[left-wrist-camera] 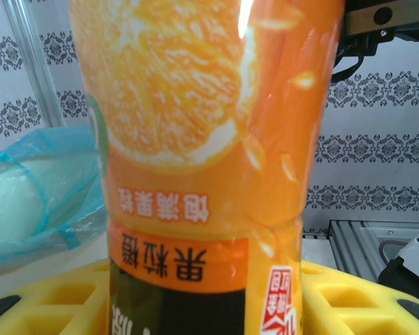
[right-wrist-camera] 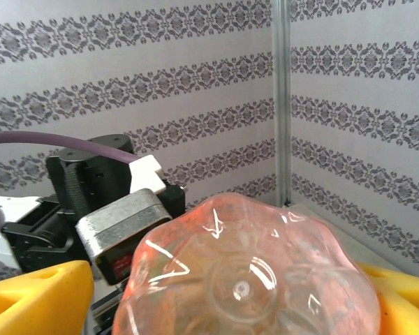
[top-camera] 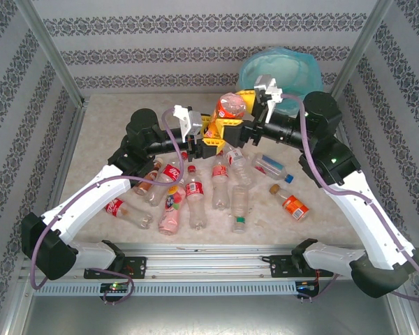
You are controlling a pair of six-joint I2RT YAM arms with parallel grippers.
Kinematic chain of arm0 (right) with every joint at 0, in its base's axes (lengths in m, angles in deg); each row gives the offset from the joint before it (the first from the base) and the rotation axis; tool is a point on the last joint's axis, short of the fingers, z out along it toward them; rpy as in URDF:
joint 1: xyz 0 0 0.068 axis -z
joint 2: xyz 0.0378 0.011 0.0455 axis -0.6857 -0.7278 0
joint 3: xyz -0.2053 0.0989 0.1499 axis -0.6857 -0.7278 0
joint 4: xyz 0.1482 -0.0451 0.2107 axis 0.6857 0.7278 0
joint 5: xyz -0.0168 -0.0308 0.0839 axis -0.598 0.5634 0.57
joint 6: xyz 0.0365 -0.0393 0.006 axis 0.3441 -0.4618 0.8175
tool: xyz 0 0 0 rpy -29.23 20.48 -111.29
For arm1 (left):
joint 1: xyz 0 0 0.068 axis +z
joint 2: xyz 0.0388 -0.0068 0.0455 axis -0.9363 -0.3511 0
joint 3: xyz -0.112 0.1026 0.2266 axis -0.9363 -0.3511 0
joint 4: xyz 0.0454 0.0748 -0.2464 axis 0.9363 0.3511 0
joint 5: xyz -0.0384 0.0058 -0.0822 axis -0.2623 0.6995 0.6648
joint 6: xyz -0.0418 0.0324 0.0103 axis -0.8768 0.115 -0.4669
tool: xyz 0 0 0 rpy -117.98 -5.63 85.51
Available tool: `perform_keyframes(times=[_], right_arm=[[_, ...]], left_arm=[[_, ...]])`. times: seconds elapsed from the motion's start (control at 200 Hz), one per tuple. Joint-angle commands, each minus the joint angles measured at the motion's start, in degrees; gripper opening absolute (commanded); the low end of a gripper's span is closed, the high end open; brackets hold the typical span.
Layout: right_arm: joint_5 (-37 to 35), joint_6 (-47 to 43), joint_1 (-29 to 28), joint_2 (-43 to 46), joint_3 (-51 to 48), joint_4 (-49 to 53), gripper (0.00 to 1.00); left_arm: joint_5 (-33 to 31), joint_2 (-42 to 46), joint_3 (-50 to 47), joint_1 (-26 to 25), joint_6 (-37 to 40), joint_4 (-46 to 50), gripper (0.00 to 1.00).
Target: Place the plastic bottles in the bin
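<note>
An orange juice bottle (top-camera: 230, 107) hangs in the air above the middle of the table, just left of the bin (top-camera: 276, 70). My left gripper (top-camera: 222, 131) is shut on its labelled body (left-wrist-camera: 209, 139), yellow fingers (left-wrist-camera: 49, 296) on both sides. My right gripper (top-camera: 246, 115) faces it from the right, and its yellow fingers (right-wrist-camera: 35, 296) stand wide on either side of the bottle's base (right-wrist-camera: 244, 279), with a thin gap on the left. Several other plastic bottles (top-camera: 195, 192) lie on the table below. The bin's turquoise bag (left-wrist-camera: 35, 195) shows in the left wrist view.
An orange bottle (top-camera: 293, 206) and a clear, blue-capped one (top-camera: 272, 166) lie apart at the right. A pink bottle (top-camera: 170, 218) lies near the front edge. Metal frame posts (top-camera: 49, 49) and patterned walls close in the table. Both arms meet above the bottle pile.
</note>
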Motion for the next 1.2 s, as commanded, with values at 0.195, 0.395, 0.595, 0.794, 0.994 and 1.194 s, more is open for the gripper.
perform_keyframes(times=[0.195,0.395,0.595,0.794,0.994,1.194], right_arm=[[-5.4,-2.4,-1.6,-2.1,2.3,0.2,0.71],[-4.5,-1.9,-1.5,-2.0,2.8,0.3,0.53],[-4.5,-1.6,-1.3,-2.1,4.0,1.4,0.46],[-8.5,-2.0,0.6,-2.4,7.5,3.0,0.42],[-14.7,-2.7,5.1,-4.3,13.0,5.1,0.39],[-19.6,-4.8,10.0,-6.8,18.8,5.4,0.39]], left_arm=[[-0.6,1.6,0.3,-1.7,2.8,1.3,0.0],[-2.9,1.9,0.5,-1.8,0.9,-1.0,0.0],[-6.3,2.2,0.0,-1.8,0.1,-3.3,0.25],[-8.0,3.5,-1.1,-1.8,-0.3,-5.6,0.63],[-16.8,5.8,-2.6,-1.7,-2.1,-8.4,0.89],[-19.4,5.0,-0.6,-1.7,-3.3,-9.5,0.97]])
